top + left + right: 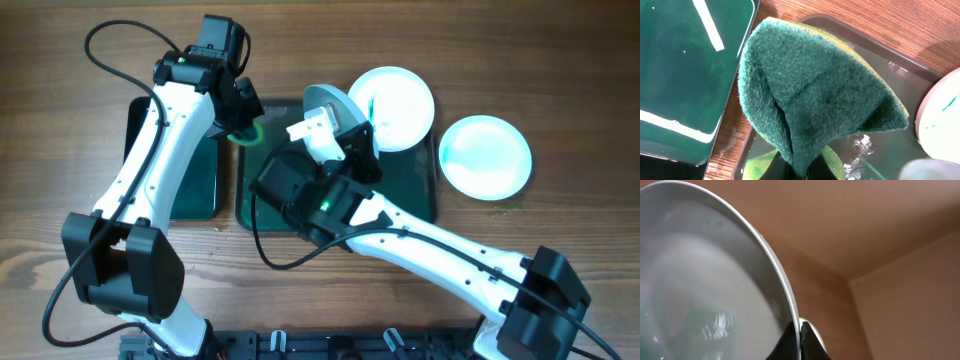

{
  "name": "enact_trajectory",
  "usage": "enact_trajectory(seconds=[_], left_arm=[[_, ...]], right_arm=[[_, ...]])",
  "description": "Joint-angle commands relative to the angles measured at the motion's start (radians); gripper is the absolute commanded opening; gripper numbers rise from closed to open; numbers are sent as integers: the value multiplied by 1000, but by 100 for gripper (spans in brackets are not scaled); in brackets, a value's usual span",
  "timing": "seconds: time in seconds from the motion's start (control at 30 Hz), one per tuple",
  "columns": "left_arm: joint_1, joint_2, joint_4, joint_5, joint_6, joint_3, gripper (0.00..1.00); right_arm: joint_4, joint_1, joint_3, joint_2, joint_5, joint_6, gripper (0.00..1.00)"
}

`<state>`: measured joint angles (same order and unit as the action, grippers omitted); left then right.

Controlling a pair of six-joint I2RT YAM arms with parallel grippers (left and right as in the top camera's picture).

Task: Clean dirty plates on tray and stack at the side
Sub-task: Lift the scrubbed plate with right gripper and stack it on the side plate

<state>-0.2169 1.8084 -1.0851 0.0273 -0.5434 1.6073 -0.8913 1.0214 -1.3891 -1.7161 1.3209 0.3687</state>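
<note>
Surface: wooden table (560, 80); large green tray (412, 172) at centre, smaller tray (195, 180) beside it on my left.
Left pincer (243, 128): clamped on a scouring sponge (815, 95), green pad outward for wiping, above the large tray's left end.
Right pincer (800, 335): pinching the rim of the first plate (335, 105), tilted over the tray, likely to face the sponge.
Second plate (395, 105): streaked green, at the tray's right end, overhanging its rim.
Third plate (485, 157): on the table beside the tray; apparently clean, starting the stack.
</note>
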Motion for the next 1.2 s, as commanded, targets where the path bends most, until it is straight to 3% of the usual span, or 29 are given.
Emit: enact_trajectory(seconds=[0.0, 0.23, 0.33, 0.57, 0.7, 0.9, 1.17], left_arm=[[-3, -2, -1, -9, 15, 8, 4], [-4, -2, 0, -9, 15, 8, 4], [-4, -2, 0, -9, 15, 8, 4], [-4, -2, 0, -9, 15, 8, 4], [-4, -2, -1, -9, 15, 8, 4], [-4, -2, -1, -9, 15, 8, 4], [-4, -2, 0, -9, 15, 8, 4]], right_arm=[[0, 7, 2, 25, 140, -3, 4], [8, 5, 2, 25, 30, 1, 4], [4, -16, 2, 25, -193, 1, 4], [23, -197, 2, 25, -935, 33, 4], [27, -429, 2, 29, -1299, 17, 4], [-14, -784, 2, 55, -1550, -32, 4], [-99, -1202, 12, 69, -1454, -35, 4]])
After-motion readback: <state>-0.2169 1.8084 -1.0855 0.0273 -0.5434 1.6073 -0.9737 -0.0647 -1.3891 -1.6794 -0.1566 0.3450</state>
